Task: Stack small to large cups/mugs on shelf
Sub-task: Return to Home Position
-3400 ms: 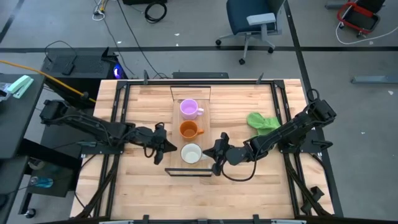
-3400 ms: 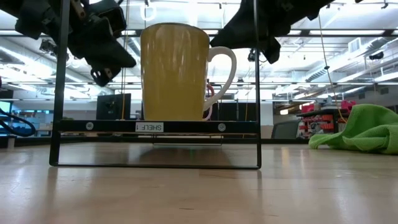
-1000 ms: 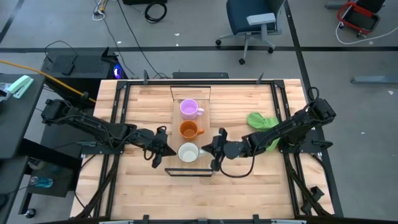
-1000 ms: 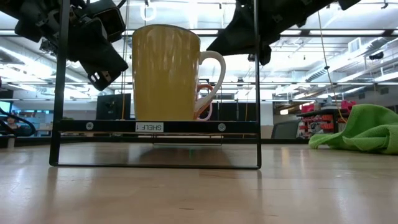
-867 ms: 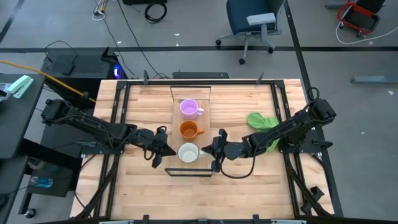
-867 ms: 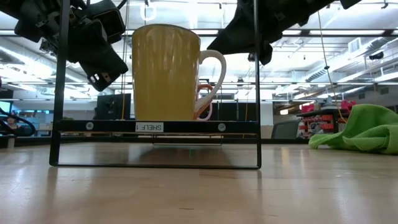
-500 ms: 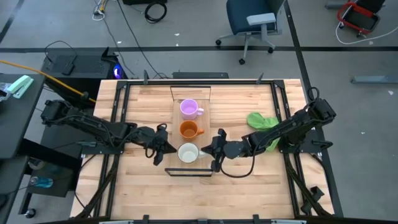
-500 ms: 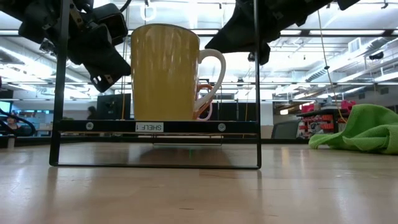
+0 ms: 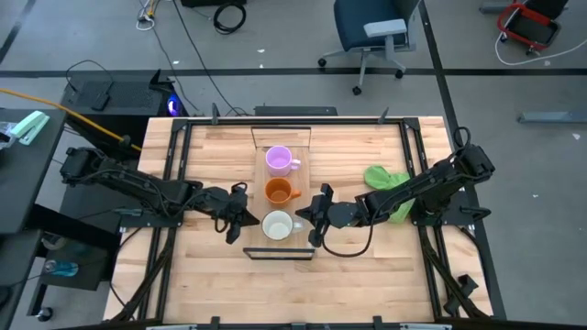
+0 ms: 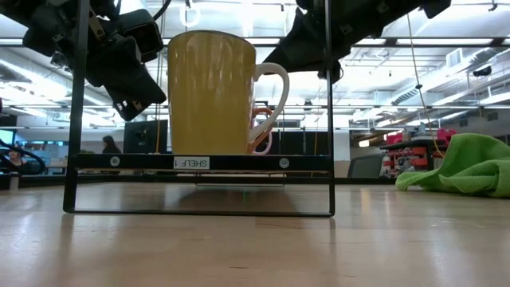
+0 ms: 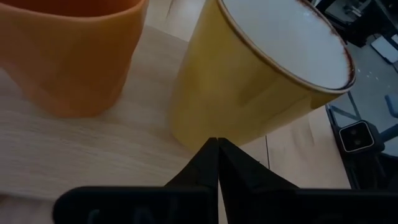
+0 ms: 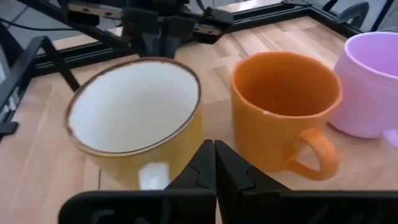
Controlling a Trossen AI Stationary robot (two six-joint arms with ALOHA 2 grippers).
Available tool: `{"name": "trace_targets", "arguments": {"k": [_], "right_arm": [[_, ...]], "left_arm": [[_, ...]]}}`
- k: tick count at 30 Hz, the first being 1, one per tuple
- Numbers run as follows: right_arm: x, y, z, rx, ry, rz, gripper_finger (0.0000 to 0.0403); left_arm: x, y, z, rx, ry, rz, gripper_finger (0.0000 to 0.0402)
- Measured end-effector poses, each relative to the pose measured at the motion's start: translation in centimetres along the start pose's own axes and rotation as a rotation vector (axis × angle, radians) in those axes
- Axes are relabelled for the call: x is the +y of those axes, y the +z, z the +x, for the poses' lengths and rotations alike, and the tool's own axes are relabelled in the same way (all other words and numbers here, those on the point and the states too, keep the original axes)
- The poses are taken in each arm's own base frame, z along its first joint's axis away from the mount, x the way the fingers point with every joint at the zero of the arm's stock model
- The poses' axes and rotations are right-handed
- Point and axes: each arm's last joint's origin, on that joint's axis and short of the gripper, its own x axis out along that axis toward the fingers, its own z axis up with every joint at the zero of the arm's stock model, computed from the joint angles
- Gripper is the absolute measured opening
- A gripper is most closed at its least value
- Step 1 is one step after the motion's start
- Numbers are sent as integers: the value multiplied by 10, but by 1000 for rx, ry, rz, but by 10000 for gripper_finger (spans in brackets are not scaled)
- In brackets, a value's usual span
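- Left gripper [image 9: 244, 216], fingers pressed together and holding nothing, hovers just beside the yellow mug [image 9: 279, 225], on the left arm's side
- Right gripper [image 9: 314, 218], likewise clenched and empty, hangs just beside the same mug's handle side
- Yellow mug, orange mug [image 9: 278, 191] and purple mug [image 9: 279, 159] stand in a row on the shelf [image 9: 260, 176], mid-table

A yellow mug [image 10: 211, 92] stood upright on the shelf [image 10: 199, 162], its handle turned toward the green cloth [image 10: 462, 167] lying well off to that side. The left gripper [image 10: 139, 92] hung close beside the mug's handleless side, and the right gripper [image 10: 315, 48] hung above its handle.
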Motion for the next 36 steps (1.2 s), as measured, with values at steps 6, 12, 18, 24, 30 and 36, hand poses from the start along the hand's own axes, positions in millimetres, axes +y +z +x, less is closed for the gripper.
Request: {"name": "trace_targets", "arguments": {"k": [6, 12, 18, 24, 30, 36], "right_arm": [[-2, 2, -3, 6, -6, -6, 0], [-6, 24, -34, -44, 8, -19, 0], [-21, 54, -85, -133, 32, 21, 10], [-36, 64, -128, -141, 54, 21, 14], [-47, 58, -156, -82, 65, 3, 13], [-55, 52, -178, -33, 89, 60, 13]], "left_arm": [[3, 0, -1, 11, 14, 18, 16], [18, 6, -14, 5, 88, -20, 21], [20, 26, -52, -158, 86, 18, 13], [12, 46, -98, -376, 65, 160, 19], [6, 47, -128, -506, 31, 193, 22], [7, 38, -139, -482, 42, 203, 12]]}}
